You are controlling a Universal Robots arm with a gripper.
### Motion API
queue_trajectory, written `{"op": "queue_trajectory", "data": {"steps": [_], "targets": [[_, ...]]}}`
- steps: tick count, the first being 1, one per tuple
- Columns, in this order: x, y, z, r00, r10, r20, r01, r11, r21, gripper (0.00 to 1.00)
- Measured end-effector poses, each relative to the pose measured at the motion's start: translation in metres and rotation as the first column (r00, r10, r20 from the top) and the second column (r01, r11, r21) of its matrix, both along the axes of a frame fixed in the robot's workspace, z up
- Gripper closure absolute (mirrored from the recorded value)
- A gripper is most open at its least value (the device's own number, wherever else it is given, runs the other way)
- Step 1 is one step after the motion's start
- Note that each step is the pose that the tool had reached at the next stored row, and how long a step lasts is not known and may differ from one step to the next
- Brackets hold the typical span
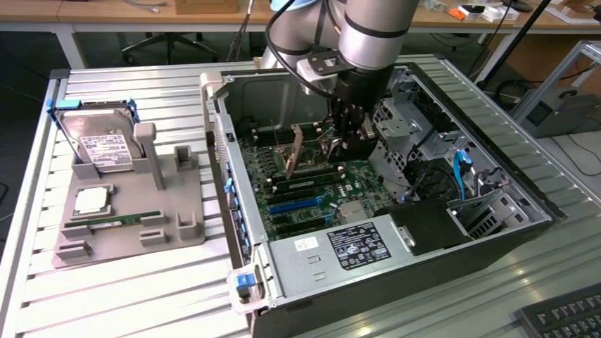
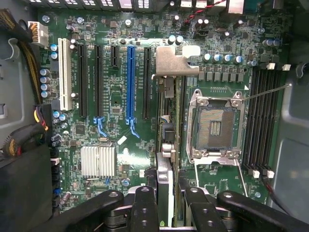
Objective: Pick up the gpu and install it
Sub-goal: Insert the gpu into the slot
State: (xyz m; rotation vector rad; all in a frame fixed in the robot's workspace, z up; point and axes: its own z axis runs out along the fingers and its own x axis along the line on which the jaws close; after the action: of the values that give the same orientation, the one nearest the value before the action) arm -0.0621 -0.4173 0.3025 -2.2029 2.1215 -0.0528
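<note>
- Nearest, at the front of the open computer case (image 1: 526,218), sits the power supply (image 1: 352,246). It lies clear of the work and needs no attention.
- Further in, the motherboard (image 2: 116,96) shows its row of expansion slots, the blue slot (image 2: 130,82) among them, with the empty CPU socket (image 2: 215,126) just beside the card's line.
- The tool (image 2: 164,203) is clenched on the gpu (image 2: 166,145), which it holds edge-on above the board. Its silvery bracket (image 2: 176,60) is at the far end, toward the case's rear wall.
- In the exterior view the gpu (image 1: 293,151) hangs under the tool (image 1: 338,144), inside the case and over the middle of the board.
- To seat it well, I judge the card's edge must run parallel with its slot and the bracket must line up with the rear opening. The push should go straight down, with no tilt.
- Farthest left on the counter (image 1: 131,296), the grey parts tray (image 1: 131,211) carries a hard drive (image 1: 98,144), well apart.
</note>
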Motion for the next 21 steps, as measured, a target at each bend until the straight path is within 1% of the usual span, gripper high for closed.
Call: {"op": "queue_trajectory", "data": {"steps": [21], "targets": [[0.0000, -0.0081, -0.0007, 1.0000, 0.000, -0.0001, 0.000, 1.0000, -0.0004, 0.73]]}}
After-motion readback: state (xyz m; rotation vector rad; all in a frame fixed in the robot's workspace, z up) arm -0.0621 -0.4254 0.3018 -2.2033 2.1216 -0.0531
